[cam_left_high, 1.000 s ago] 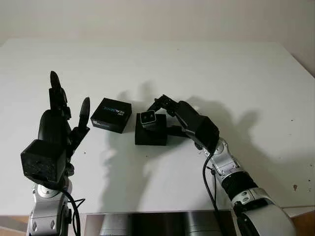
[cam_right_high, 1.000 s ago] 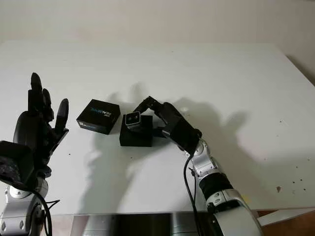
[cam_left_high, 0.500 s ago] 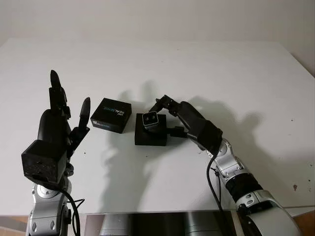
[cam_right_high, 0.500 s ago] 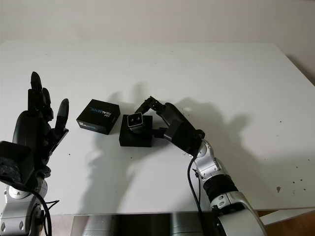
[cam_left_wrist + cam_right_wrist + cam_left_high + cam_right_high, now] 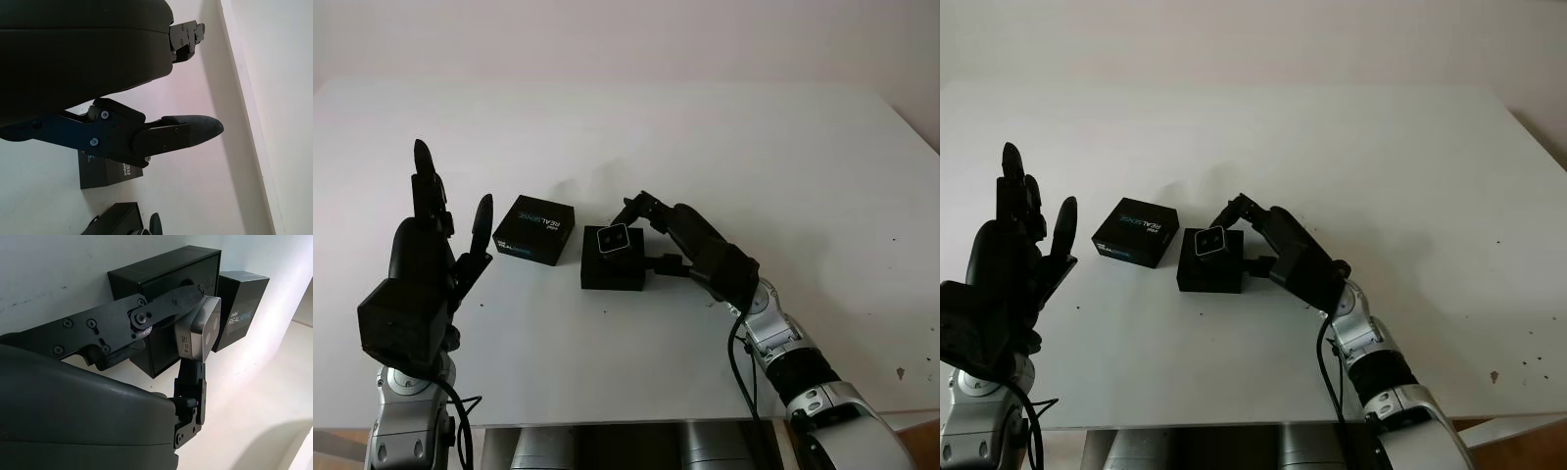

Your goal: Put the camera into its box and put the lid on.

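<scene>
Right wrist view shows the right robot hand (image 5: 193, 333) pinching the small silver camera (image 5: 200, 335) between its black fingers (image 5: 161, 308), one finger across the camera's top and another under it. The camera's lens face points away from the palm, toward the printed lid, and its long axis runs roughly parallel to the near edge of the black box (image 5: 161, 279) beside it.

From the head views, the right robot hand (image 5: 641, 220) reaches in from the lower right and holds the camera (image 5: 613, 239) over the open black box (image 5: 613, 269), just above its far edge. The camera's two-lens face tilts up toward the head, its long axis lying roughly left to right.

Just to the left of the box, close but apart from it, the lid (image 5: 535, 228) lies flat on the white tabletop (image 5: 724, 147), printed side up.

Further left, the left robot hand (image 5: 435, 230) is raised above the tabletop's near left part, open, fingers pointing up, holding nothing.
</scene>
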Controlling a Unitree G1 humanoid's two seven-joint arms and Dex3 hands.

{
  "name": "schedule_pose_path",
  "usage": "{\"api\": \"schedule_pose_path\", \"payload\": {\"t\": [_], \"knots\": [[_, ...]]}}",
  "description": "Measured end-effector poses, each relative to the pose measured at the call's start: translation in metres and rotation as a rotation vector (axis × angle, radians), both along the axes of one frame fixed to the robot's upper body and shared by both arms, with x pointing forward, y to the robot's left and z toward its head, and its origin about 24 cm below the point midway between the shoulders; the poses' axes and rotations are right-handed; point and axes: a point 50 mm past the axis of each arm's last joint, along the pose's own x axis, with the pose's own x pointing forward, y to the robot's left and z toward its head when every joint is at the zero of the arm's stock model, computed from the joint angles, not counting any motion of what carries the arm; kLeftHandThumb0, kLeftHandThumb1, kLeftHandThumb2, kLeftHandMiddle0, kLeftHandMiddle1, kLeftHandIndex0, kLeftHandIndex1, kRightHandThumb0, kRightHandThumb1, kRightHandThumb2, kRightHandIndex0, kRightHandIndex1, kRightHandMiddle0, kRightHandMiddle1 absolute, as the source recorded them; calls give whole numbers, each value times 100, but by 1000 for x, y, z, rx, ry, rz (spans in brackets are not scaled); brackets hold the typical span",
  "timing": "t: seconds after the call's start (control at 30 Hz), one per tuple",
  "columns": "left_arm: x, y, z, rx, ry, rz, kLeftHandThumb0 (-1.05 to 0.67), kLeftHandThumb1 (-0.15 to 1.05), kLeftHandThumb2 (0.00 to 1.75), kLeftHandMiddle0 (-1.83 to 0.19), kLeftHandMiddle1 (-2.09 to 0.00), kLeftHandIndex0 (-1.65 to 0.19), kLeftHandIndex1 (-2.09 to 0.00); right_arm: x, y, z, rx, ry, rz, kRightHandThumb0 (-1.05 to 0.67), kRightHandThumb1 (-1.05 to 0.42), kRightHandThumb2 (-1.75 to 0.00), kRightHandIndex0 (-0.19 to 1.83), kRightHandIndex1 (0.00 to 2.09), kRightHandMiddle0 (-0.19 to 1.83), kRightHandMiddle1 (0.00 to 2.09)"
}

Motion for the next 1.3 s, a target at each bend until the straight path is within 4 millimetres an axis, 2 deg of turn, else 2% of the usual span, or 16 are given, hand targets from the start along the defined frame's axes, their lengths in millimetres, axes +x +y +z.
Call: {"api": "schedule_pose_path", "payload": {"t": [0.83,1.3], "knots": [[0,1,0,-5,2,-1,-57,105,51,17,-5,19,-1,-9,20,-6,10,-2,45,-41,-96,-6,26,5,30,164],[0,1,0,-8,1,-3,-58,105,50,17,-5,19,-1,-15,20,-9,20,-58,-19,-38,-96,-5,28,6,27,167]]}}
